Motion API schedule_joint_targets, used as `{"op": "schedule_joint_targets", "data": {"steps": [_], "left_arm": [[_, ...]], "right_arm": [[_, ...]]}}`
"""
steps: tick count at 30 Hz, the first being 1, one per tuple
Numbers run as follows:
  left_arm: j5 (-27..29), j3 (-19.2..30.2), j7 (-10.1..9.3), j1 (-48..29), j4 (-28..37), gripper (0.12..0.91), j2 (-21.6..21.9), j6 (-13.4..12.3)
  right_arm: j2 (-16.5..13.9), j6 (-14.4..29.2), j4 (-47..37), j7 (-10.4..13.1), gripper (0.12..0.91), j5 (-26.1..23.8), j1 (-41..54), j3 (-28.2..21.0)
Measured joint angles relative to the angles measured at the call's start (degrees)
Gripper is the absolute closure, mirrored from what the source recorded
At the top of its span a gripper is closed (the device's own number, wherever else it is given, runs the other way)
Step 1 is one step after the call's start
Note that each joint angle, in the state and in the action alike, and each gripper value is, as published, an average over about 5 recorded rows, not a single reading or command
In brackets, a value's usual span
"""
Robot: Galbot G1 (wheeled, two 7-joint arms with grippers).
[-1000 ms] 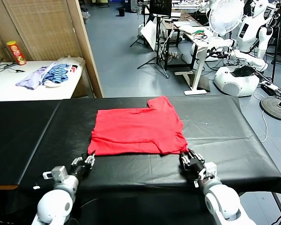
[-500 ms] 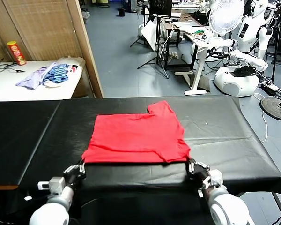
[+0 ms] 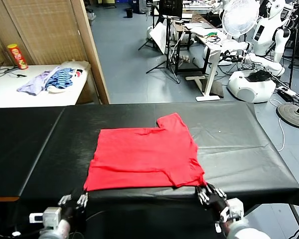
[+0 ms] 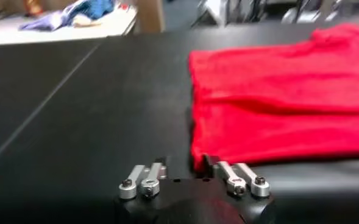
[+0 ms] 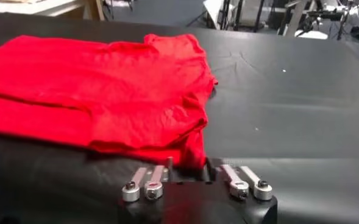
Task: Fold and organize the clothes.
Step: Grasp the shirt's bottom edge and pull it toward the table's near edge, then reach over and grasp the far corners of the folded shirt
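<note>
Folded red shirt point(image 3: 145, 156) lies flat on black table point(image 3: 239, 134). Left gripper point(image 3: 73, 200) and right gripper point(image 3: 212, 193) sit at its near corners, jaws spread, holding nothing.

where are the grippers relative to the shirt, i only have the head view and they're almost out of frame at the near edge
Observer: In its wrist view, the left gripper sits open just off the near left corner of the red T-shirt, with nothing between its fingers.
Operator: and the right one
Observer: The right gripper is open too, at the shirt's near right corner; the hem lies just ahead of its fingers, not pinched.
Operator: is the near edge lying flat
Observer: Not quite. The right wrist view shows the near right corner bunched and lifted into folds, while the left wrist view shows the near left edge lying flat on the black table cover.
</note>
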Motion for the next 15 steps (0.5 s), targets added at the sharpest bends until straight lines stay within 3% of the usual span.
{"op": "schedule_joint_targets", "data": {"steps": [3, 7, 15], "left_arm": [[-1.3, -0.6, 0.02, -1.3, -2.4, 0.245, 1.5, 0.2], [-5.9, -0.1, 0.04, -8.4, -1.2, 0.233, 4.7, 0.5], [-17.3, 5.1, 2.03, -32.9, 15.5, 0.232, 9.1, 2.2]], "right_arm": [[-1.0, 1.7, -0.4, -0.7, 0.229, 2.1, 4.1, 1.0], [-2.1, 5.2, -6.2, -0.2, 0.227, 4.3, 13.9, -0.5], [-1.6, 9.2, -25.0, 2.0, 0.227, 5.3, 37.1, -10.0]]}}
